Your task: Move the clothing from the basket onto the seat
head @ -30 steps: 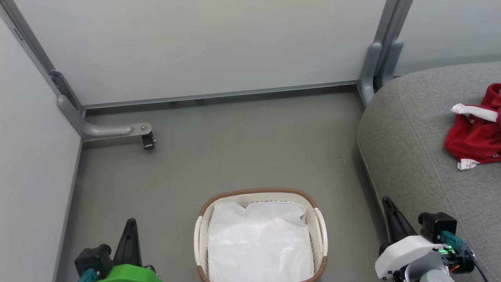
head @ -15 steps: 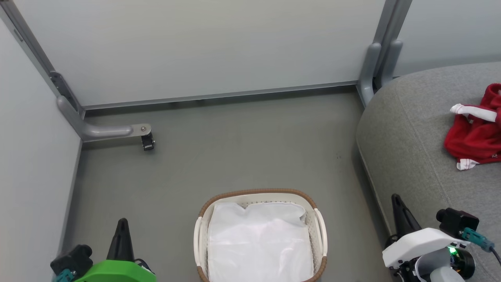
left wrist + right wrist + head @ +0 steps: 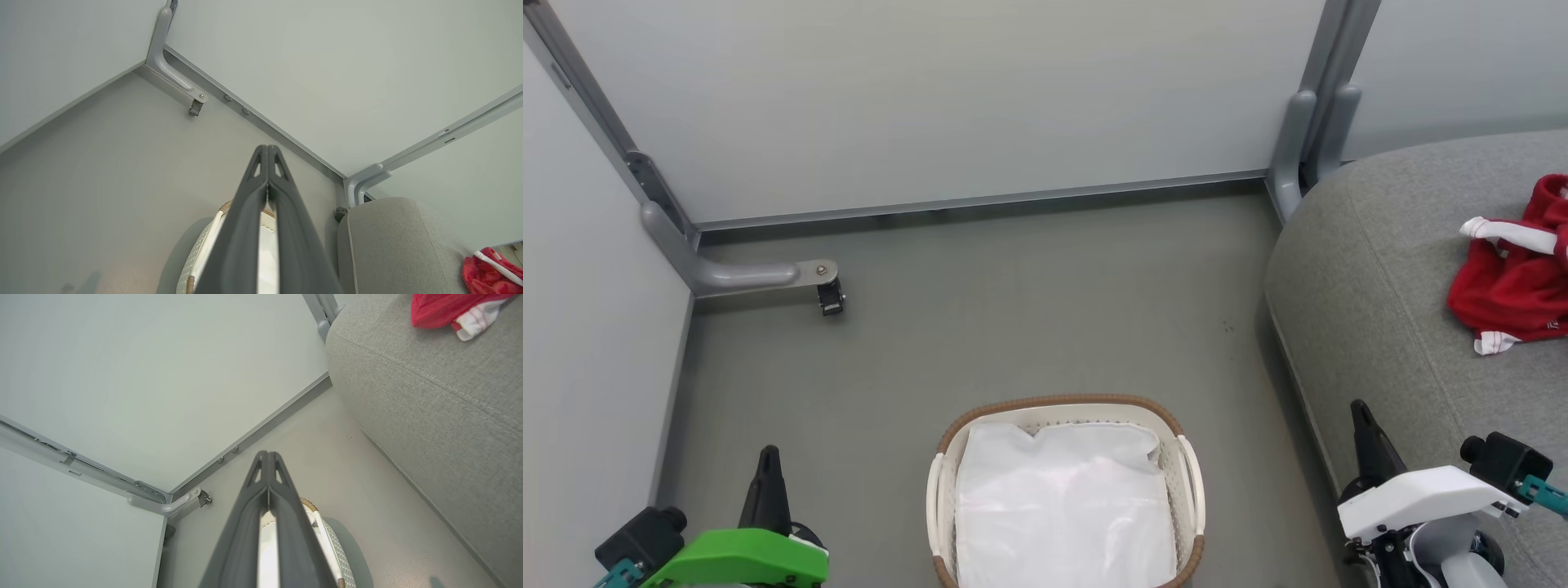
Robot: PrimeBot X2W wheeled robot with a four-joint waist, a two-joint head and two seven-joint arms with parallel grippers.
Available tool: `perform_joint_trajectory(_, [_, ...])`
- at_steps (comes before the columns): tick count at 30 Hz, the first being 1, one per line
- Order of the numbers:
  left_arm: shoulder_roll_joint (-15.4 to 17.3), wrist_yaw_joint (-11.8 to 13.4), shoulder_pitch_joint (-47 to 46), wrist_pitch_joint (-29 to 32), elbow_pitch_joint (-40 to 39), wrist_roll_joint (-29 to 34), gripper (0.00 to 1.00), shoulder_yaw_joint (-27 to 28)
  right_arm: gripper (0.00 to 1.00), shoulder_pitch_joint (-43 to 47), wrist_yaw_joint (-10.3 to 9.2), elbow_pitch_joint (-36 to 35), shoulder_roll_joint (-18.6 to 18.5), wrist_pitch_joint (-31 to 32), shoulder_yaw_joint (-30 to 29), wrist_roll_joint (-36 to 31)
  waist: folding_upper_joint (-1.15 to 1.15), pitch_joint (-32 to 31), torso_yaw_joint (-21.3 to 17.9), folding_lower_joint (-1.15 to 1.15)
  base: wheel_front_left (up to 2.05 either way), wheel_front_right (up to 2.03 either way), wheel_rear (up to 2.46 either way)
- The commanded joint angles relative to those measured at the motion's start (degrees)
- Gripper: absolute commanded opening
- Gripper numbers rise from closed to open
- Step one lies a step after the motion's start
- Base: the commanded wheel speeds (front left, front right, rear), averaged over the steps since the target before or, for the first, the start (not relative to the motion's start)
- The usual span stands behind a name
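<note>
The clothing, a red jersey with white trim, lies crumpled on the grey seat. It is at the far right of my head view, well back from the cushion's rounded front edge. Nothing touches it. The picture's edge cuts part of it off, so I cannot tell how it lies beyond that.

The basket stands on the grey floor straight ahead of me, near the seat but apart from it. Inside it I see the plain white liner and no red cloth.

From this I judge the main work done: the clothing is out of the basket and resting on the seat. I see nothing left to carry. At most, my arms have to settle.

My left gripper is at the lower left, to the left of the basket and apart from it. Its two dark fingers are pressed together, holding nothing and touching nothing. My right gripper is at the lower right, to the right of the basket, over the seat's front edge. It is likewise closed and empty. In each wrist view the fingers meet at their tips, leaving a thin slit lower down.
</note>
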Motion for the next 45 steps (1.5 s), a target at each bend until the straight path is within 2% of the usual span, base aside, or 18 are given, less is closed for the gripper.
perform_joint_trajectory(1, [0.2,-0.3,-1.9,0.4,-1.0,-2.1,0.0,0.4,0.0,-0.9,-0.02,-1.1,-0.3,0.5,-0.4,2.0,0.0,0.0,0.0,0.0,0.0,0.0,0.0])
perform_joint_trajectory(19, [0.3,-1.0,-3.2,4.0,-1.9,-15.2,0.0,2.0,0.0,-1.1,-0.03,-2.6,-0.4,4.1,-1.7,15.7,0.0,-0.2,-0.1,0.0,0.0,0.0,0.0])
perform_joint_trajectory(45, [0.4,-1.7,-4.3,7.9,-2.8,-29.8,0.0,3.6,0.0,-1.2,-0.04,-4.2,-0.5,7.9,-3.1,30.7,0.0,-0.4,-0.3,0.0,0.0,0.0,0.0])
